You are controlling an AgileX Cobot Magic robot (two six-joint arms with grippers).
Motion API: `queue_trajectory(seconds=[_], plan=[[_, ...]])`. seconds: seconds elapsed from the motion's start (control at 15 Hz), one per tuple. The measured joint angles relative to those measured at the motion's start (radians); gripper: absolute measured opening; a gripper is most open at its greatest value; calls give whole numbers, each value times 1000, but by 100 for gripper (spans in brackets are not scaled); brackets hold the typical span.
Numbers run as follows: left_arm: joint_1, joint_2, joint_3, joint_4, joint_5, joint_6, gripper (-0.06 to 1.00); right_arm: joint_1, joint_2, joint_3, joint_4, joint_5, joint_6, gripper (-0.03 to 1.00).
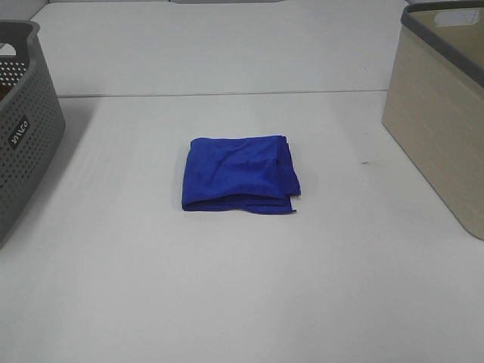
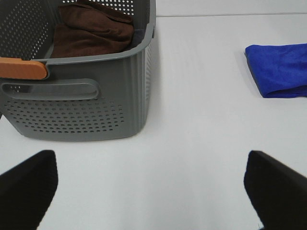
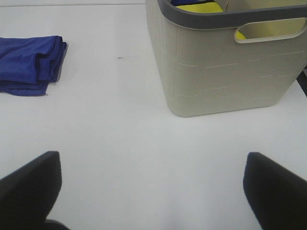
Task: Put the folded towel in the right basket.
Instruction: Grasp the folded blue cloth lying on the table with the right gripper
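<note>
We've got the towel (image 1: 239,174) lying folded flat on the surface (image 1: 242,302), pretty much dead centre in the high view and touching neither basket. The right basket (image 1: 442,113), beige with a grey rim, sits at about 2 o'clock from the towel, well apart from it. In the right wrist view we can make out a yellow thing (image 3: 201,7) inside it. The left basket (image 1: 23,128), grey and perforated, is at about 10 o'clock from the towel, with a brown cloth (image 2: 91,31) in it and an orange strip (image 2: 21,68) on its rim. Our left jaws are spread wide with nothing between them, over bare surface near the left basket. Same deal for our right jaws: spread wide, holding nothing, near the right basket.
</note>
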State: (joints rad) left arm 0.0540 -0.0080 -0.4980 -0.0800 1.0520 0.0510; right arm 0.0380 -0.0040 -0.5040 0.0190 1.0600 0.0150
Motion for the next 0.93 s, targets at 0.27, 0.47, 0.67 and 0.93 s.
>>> queue_trajectory(seconds=[0.27, 0.47, 0.67, 0.93], plan=[[0, 0, 0, 0, 0, 0, 98, 0, 0, 0, 0, 0, 0, 98], [0, 0, 0, 0, 0, 0, 98, 0, 0, 0, 0, 0, 0, 98], [0, 0, 0, 8, 0, 0, 98, 0, 0, 0, 0, 0, 0, 98], [0, 0, 0, 10, 0, 0, 98, 0, 0, 0, 0, 0, 0, 98]])
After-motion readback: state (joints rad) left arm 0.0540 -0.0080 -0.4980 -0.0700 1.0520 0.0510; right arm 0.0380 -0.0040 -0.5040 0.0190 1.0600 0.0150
